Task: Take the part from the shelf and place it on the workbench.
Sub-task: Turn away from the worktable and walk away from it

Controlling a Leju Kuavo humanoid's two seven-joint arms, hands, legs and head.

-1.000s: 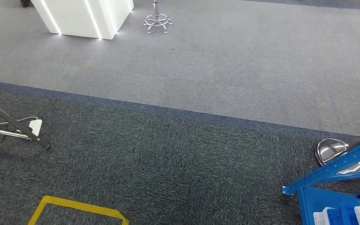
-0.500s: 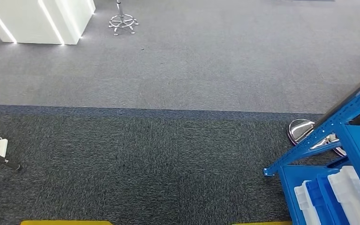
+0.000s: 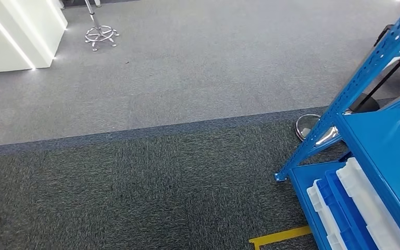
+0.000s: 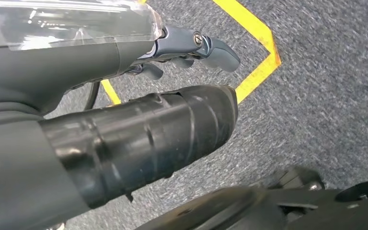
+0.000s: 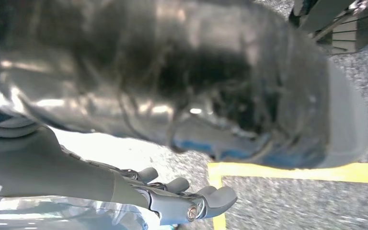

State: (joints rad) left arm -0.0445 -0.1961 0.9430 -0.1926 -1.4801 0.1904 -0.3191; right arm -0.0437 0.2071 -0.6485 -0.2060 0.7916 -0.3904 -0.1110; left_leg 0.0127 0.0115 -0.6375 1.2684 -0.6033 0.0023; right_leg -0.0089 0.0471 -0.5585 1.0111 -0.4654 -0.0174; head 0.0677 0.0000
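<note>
Shelf [image 3: 380, 130]: blue steel rack, at the right of your head view on dark carpet. White and blue bins [image 3: 351, 208] sit side by side on its lower level; which is the part, can't tell.

Left hand [image 4: 191, 48]: hangs over the carpet, fingers open, nothing in them.

Right hand [image 5: 182, 196]: same, fingers open, holding nothing.

Yellow tape [image 3: 278, 237]: floor, beside rack corner.

Chrome stool base [image 3: 100, 36]: far, on light carpet, near a white counter [image 3: 15, 31].

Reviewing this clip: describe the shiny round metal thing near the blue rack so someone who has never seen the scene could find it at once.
Start at the blue shelf on the right of the head view and follow its slanted front post down to the carpet. Just behind that post, where the dark carpet meets the lighter grey, lies a polished chrome disc base. It is solid and mirror-bright, unlike the spoked chrome base far off by the white counter.
</note>
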